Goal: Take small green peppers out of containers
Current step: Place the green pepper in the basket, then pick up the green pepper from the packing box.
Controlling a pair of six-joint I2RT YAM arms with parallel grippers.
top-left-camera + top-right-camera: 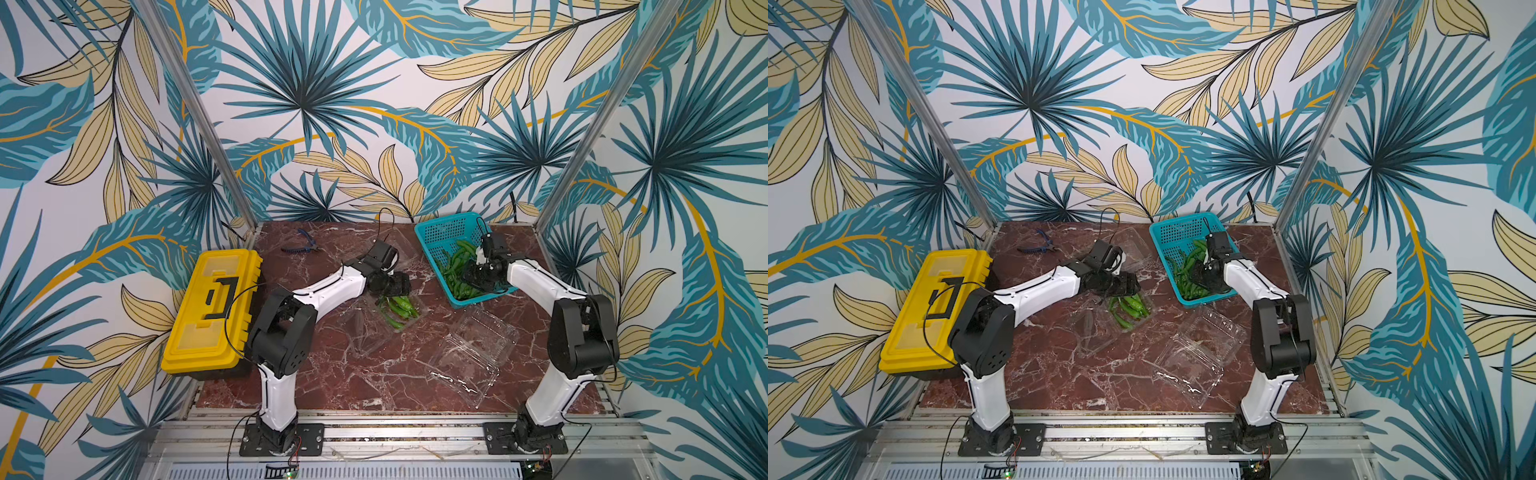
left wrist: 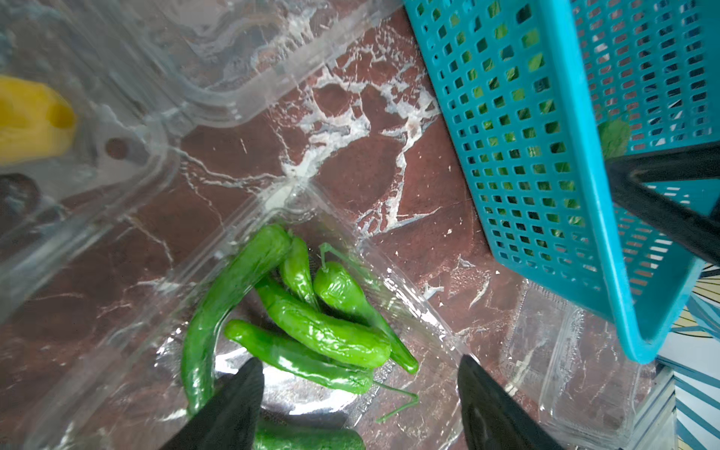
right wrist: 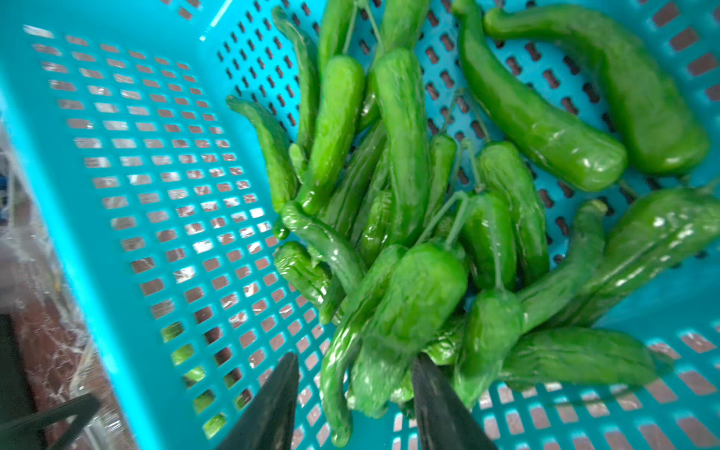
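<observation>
In a top view, the left end effector is hovering over an open container at mid-bench, where a few small green peppers are lying. The right end effector is reaching into the teal basket, above a larger heap. An empty container is lying in front of the basket.

In the left wrist view, the left end effector is standing spread wide, pinching nothing, just above the container's peppers.

In the right wrist view, the right end effector is standing parted over the basket's heap, gripping nothing.

The right seems to be finishing a drop-off. Next, the left likely needs to be lowering and closing on one pepper, clear of the thin plastic wall.
</observation>
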